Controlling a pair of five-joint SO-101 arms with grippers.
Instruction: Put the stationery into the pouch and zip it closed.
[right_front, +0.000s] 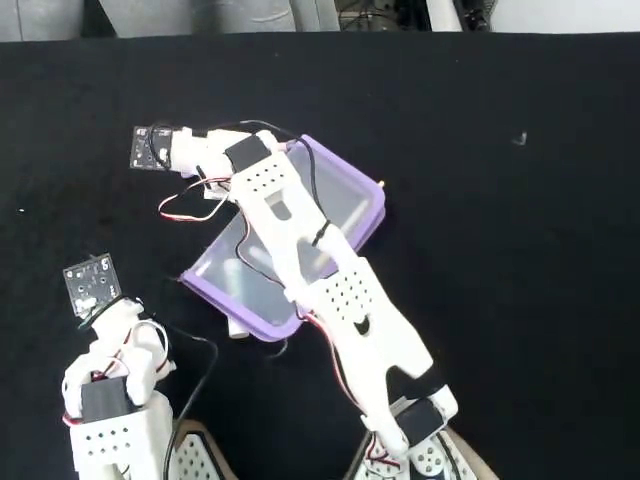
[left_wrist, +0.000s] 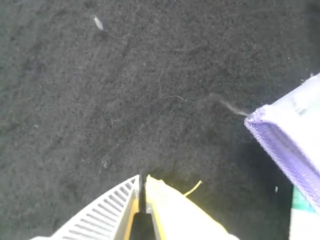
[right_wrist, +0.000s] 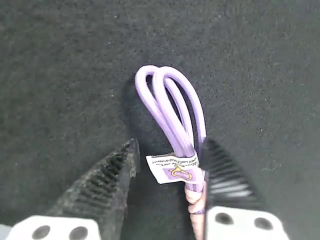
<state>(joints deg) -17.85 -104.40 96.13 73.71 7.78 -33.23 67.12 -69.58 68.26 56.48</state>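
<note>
High view: right arm (right_front: 330, 290) is stretched across the pouch (right_front: 350, 195), with its wrist past the pouch's far left corner. The left arm (right_front: 110, 400) is folded up, just off the pouch's near left corner.
Pouch: purple-edged with a clear face, lying flat on the black bench (right_front: 500, 250).
Right tool (right_wrist: 170, 145): fingers spread wide, straddling a purple looped cord (right_wrist: 162, 112). The cord sits close against one finger, but I cannot tell if they touch. Nothing is clamped.
Cord: lying on the bench, outside the pouch, with a paper tag (right_wrist: 172, 172) wrapped round its strands.
Left tool (left_wrist: 142, 179): fingers pressed together and empty, over bare bench, with a pouch corner (left_wrist: 285, 135) near it.
</note>
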